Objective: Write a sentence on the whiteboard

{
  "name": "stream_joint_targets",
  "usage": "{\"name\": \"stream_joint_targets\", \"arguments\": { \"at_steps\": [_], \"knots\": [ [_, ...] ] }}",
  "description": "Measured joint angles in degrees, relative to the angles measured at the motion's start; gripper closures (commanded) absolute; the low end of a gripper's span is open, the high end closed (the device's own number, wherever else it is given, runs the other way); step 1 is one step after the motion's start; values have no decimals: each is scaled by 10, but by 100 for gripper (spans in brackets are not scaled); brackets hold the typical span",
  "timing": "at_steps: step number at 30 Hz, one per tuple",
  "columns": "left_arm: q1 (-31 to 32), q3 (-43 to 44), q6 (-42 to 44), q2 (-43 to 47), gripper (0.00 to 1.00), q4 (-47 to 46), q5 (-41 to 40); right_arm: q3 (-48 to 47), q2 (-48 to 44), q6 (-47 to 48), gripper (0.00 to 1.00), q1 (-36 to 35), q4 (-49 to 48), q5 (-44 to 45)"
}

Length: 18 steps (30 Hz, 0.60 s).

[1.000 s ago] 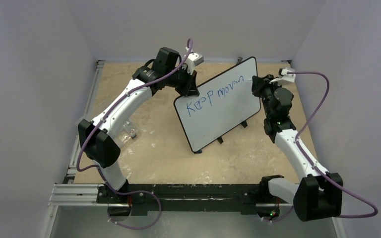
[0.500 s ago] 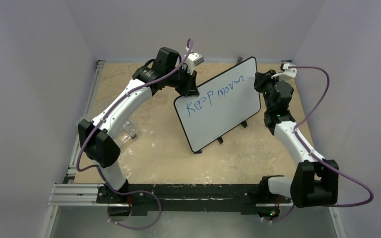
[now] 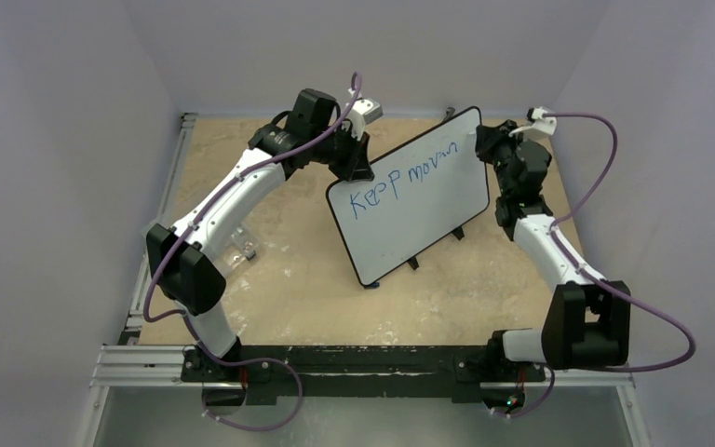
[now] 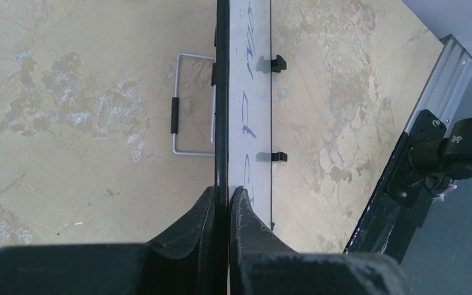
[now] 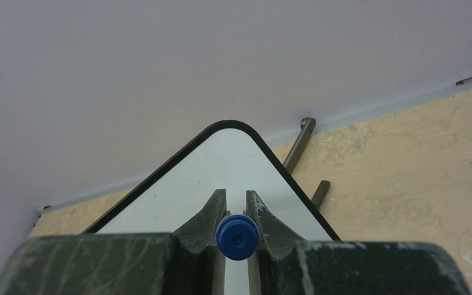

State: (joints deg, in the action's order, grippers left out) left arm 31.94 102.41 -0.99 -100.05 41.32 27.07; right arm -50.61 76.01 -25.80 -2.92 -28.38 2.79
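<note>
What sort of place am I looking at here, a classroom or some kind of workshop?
Most likely a robot test booth in a lab: a left arm and right arm bolted to a metal rail, plain walls boxing in a scuffed tabletop, and a whiteboard standing between them.

The left arm (image 3: 233, 191) rises from its base at the near left, elbow bent out to the left, and its forearm reaches far and inward toward the middle. The left wrist (image 3: 312, 116) tips down, and the left jaws are clamped tight on the edge of the board (image 3: 410, 214). The right arm (image 3: 551, 253) runs forward along the right side, with the right wrist (image 3: 521, 172) raised and turned inward. The right jaws pinch a marker (image 5: 237, 237), whose blue end shows between them.
</note>
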Motion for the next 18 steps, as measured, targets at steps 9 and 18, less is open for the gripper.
{"name": "stream_joint_targets", "arguments": {
  "at_steps": [9,18],
  "knots": [
    [0,0,0,1,100,1,-1,-12,23,-13,100,1,-13,-30],
    [0,0,0,1,100,2,-1,-8,24,-30,100,4,-42,-61]
  ]
}}
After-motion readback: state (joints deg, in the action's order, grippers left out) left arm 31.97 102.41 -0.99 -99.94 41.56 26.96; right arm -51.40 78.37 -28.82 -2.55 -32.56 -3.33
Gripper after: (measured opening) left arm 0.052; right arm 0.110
